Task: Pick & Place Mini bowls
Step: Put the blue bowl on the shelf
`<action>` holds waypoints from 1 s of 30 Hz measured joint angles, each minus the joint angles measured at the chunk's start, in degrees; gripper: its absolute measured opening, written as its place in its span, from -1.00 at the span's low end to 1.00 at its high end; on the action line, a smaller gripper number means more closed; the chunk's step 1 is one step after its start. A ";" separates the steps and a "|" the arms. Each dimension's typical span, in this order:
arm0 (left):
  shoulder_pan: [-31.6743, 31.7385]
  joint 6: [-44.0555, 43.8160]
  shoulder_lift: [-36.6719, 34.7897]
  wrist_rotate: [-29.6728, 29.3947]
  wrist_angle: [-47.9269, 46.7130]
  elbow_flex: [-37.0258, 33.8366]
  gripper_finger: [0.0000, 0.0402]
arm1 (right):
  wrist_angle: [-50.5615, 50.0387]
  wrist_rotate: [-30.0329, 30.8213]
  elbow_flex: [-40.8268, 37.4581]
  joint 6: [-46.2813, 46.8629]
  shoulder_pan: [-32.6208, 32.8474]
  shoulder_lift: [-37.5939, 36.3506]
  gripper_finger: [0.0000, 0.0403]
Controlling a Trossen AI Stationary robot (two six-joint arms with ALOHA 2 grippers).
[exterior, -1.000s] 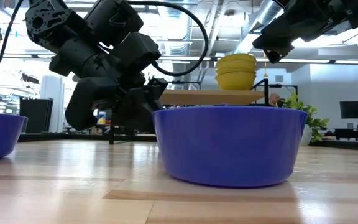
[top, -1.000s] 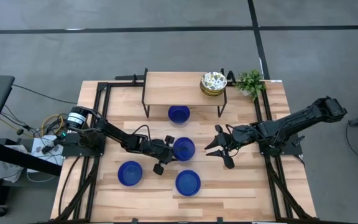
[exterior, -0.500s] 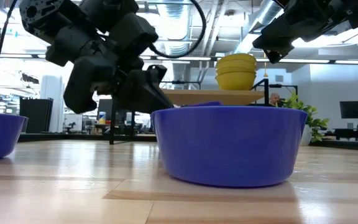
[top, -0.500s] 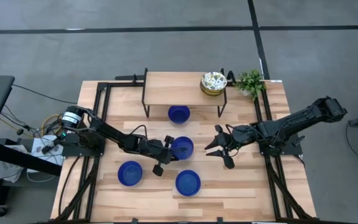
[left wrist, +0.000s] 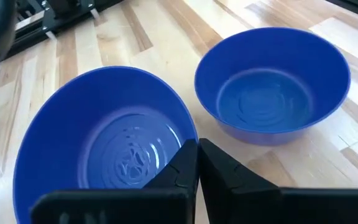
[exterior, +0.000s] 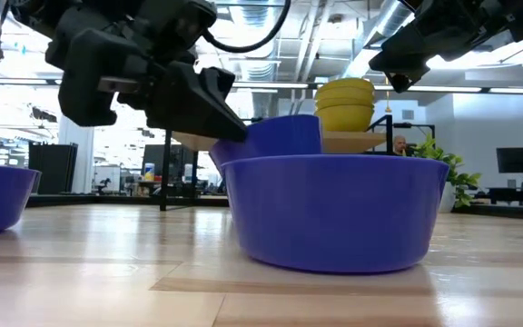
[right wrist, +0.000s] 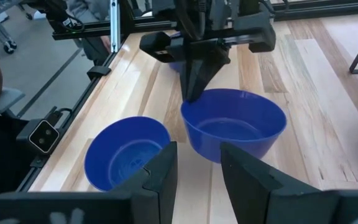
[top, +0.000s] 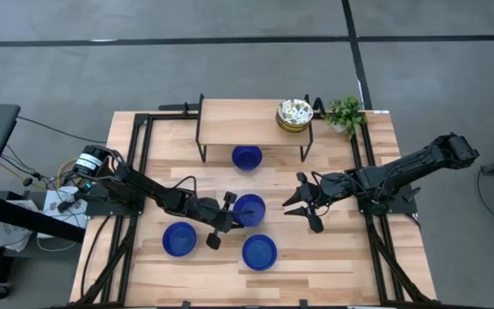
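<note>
Several cobalt-blue mini bowls are in view. My left gripper (top: 231,211) is shut on one of them (top: 251,209) at the table's middle, and it hangs tilted above the wood (exterior: 280,136). Two more blue bowls (top: 179,239) (top: 259,251) rest on their bases near the front. A third (top: 247,157) sits under the small shelf. A stack of cream and yellow bowls (top: 294,114) stands on the shelf's right end. My right gripper (top: 303,202) hangs open just right of the held bowl, with nothing between its fingers. My left gripper pinches the held bowl's rim (left wrist: 188,143) on the side toward the table's left, one finger inside the bowl and one outside. The fingers (right wrist: 194,74) come from the table's left, slanting down. The bowl is lifted clear of the table and tips toward the fingers.
The wooden shelf (top: 247,122) on black legs spans the table's far side. A small green plant (top: 346,112) stands at the far right corner. Black frame rails (top: 140,172) run along both side edges. Bare wood lies between the near bowls and the front edge.
My left gripper has taken hold of the middle bowl's rim, then risen and drawn a little toward the table's near left. The bowl has come off the table and tipped, its far rim now showing above the front bowl in the low view.
</note>
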 joint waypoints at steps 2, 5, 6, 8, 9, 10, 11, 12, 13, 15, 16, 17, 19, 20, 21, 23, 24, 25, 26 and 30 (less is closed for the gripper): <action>0.01 0.00 0.00 0.00 0.04 0.00 -0.95 | 0.00 0.00 0.00 -0.02 0.00 0.00 -0.44; 0.06 0.00 0.00 -0.05 -0.06 0.00 -0.95 | 0.00 0.01 0.00 -0.02 0.00 0.00 -0.44; 0.06 0.00 0.00 -0.07 -0.02 0.00 -0.95 | 0.00 0.00 0.00 -0.02 -0.02 0.00 -0.44; 0.06 0.00 0.00 -0.04 -0.05 0.00 -0.95 | 0.00 0.00 0.00 -0.02 0.00 0.00 -0.44; 0.06 0.00 0.00 -0.04 -0.05 0.00 -0.95 | 0.00 0.01 0.00 -0.02 0.00 0.00 -0.44; 0.06 0.00 0.00 -0.03 -0.02 0.00 -0.95 | 0.00 0.00 0.00 -0.02 0.00 0.00 -0.44; 0.06 0.00 0.00 -0.04 -0.03 0.00 -0.95 | 0.00 0.02 0.00 -0.02 0.00 0.00 -0.44; 0.06 0.00 0.00 -0.04 -0.05 0.00 -0.95 | 0.00 0.00 0.00 -0.02 0.00 0.00 -0.44; 0.06 0.00 0.00 -0.04 -0.05 0.00 -0.95 | 0.00 0.00 0.00 -0.02 0.00 0.00 -0.44; 0.06 0.00 0.00 -0.04 -0.06 0.00 -0.95 | 0.00 0.02 0.00 -0.02 0.00 0.00 -0.44; 0.06 0.00 0.00 -0.04 -0.07 0.00 -0.95 | 0.00 0.00 0.00 -0.02 0.00 0.00 -0.44; 0.06 0.00 0.00 -0.04 -0.11 0.00 -0.95 | 0.00 0.01 0.00 -0.02 0.00 0.00 -0.44; 0.03 -0.15 -0.03 -0.37 -0.93 0.00 -0.95 | 0.02 0.02 0.00 -0.02 0.00 0.00 -0.44; -0.14 -0.78 -0.29 -1.24 -2.20 0.00 -0.95 | 0.00 0.00 0.00 -0.02 -0.02 0.00 -0.44; -0.22 -1.74 -0.84 -2.42 -3.90 0.00 -0.95 | 0.00 0.01 0.00 -0.02 0.00 0.00 -0.44; -0.57 -4.30 -2.64 -5.45 -7.69 0.00 -0.95 | 0.00 0.01 0.00 -0.04 -0.01 0.00 -0.44; -0.77 -6.07 -3.73 -7.09 -9.83 0.00 -0.95 | 0.00 0.01 0.00 -0.04 0.00 0.00 -0.44; -1.08 -8.05 -4.91 -8.76 -11.88 0.00 -0.95 | 0.00 0.00 0.00 -0.04 0.00 0.00 -0.44; -1.49 -10.18 -6.14 -10.23 -13.77 0.00 -0.95 | 0.00 0.02 0.00 -0.06 -0.01 0.00 -0.44; -3.25 -16.79 -10.50 -13.43 -17.82 0.00 -0.95 | 0.00 0.02 0.00 -0.13 -0.01 0.00 -0.44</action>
